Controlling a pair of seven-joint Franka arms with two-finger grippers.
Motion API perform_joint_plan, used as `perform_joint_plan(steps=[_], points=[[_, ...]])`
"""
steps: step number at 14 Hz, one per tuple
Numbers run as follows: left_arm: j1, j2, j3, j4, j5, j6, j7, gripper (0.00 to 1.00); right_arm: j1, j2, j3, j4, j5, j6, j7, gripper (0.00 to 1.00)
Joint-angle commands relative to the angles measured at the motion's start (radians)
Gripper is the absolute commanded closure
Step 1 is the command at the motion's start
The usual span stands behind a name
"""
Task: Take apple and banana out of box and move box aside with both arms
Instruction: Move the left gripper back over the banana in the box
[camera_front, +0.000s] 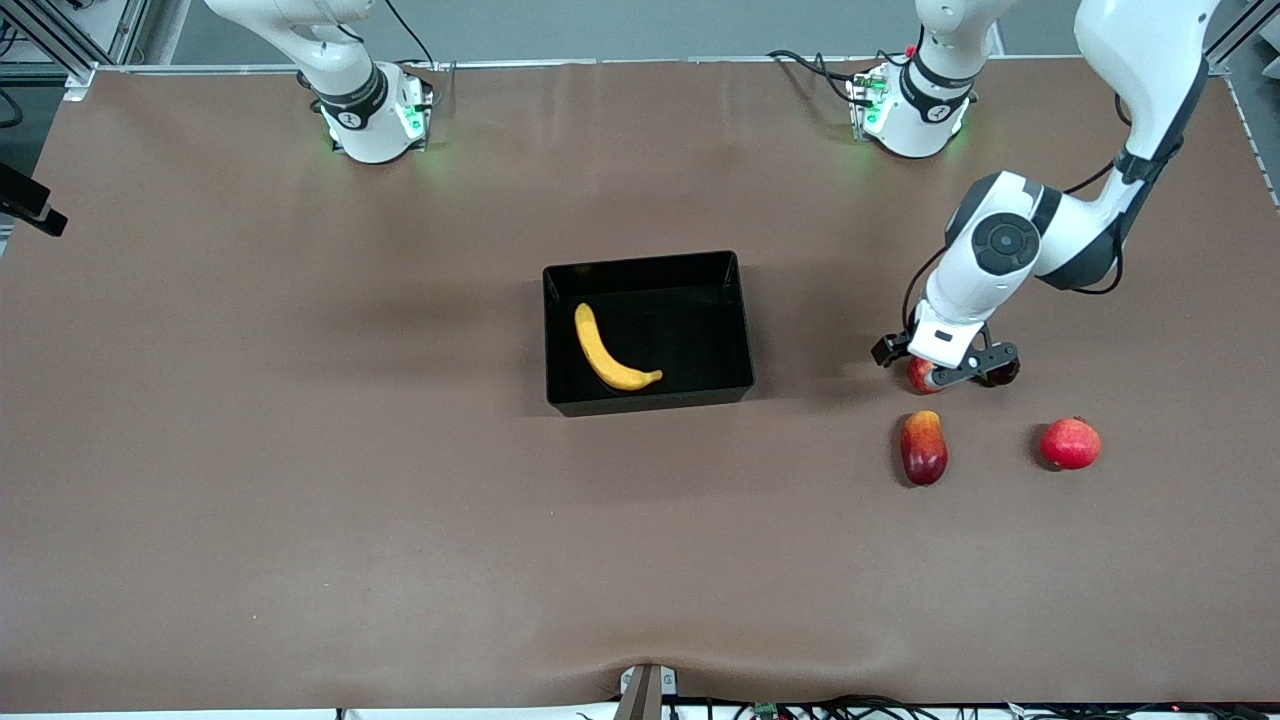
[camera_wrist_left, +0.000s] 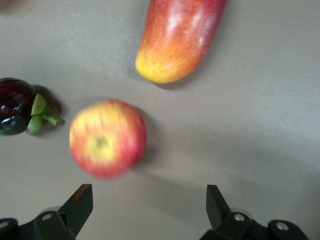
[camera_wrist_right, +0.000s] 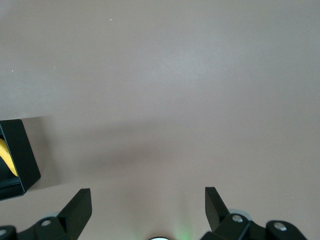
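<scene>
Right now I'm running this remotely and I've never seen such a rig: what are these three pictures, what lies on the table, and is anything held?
Two white robot arms stand at a brown table, each ending in a two-finger claw. The wide picture comes from a high camera facing the robots. The other two come from cameras on each arm's wrist, looking down past the claw.

A black box sits mid-table with the banana already in it. Toward the left arm's end lie an apple, a dark glossy fruit beside it, and, nearer the front camera, a mango and a pomegranate.

The left claw hangs open over the apple, not touching it. The right claw is open over bare table beside the box. Nothing is held.
</scene>
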Motion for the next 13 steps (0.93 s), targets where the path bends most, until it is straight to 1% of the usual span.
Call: perform_joint_plan(steps=[1, 2, 4, 5, 7, 10, 12, 13], points=[[0.01, -0.034, -0.071, 0.095, -0.082, -0.166, -0.001, 0.0, -0.002, -0.002, 0.005, 0.0, -0.005, -0.001, 0.002, 0.0], [0.01, -0.031, -0.095, 0.162, -0.122, -0.244, 0.001, 0.0, -0.002, -0.002, 0.005, 0.0, -0.005, -0.001, 0.002, 0.0], [-0.002, -0.016, -0.14, 0.334, -0.22, -0.399, -0.001, 0.0, -0.002, -0.002, 0.005, 0.0, -0.004, -0.001, 0.004, 0.0], [-0.014, 0.003, -0.145, 0.414, -0.268, -0.441, -0.001, 0.0, 0.0, -0.002, 0.007, 0.0, -0.004, -0.002, 0.004, 0.0], [-0.076, 0.023, -0.149, 0.489, -0.331, -0.444, -0.034, 0.0, -0.003, -0.002, 0.007, -0.002, -0.004, -0.004, 0.004, 0.0], [-0.244, 0.125, -0.143, 0.612, -0.304, -0.435, -0.134, 0.0, -0.005, -0.002, 0.007, -0.002, -0.004, -0.002, 0.004, 0.0], [-0.364, 0.219, -0.135, 0.705, -0.197, -0.433, -0.218, 0.0, -0.006, -0.002, 0.007, -0.002, -0.004, -0.004, 0.0, 0.0], [-0.428, 0.271, -0.122, 0.753, -0.143, -0.433, -0.29, 0.0, -0.005, -0.004, 0.007, -0.002, -0.004, -0.004, 0.0, 0.0]])
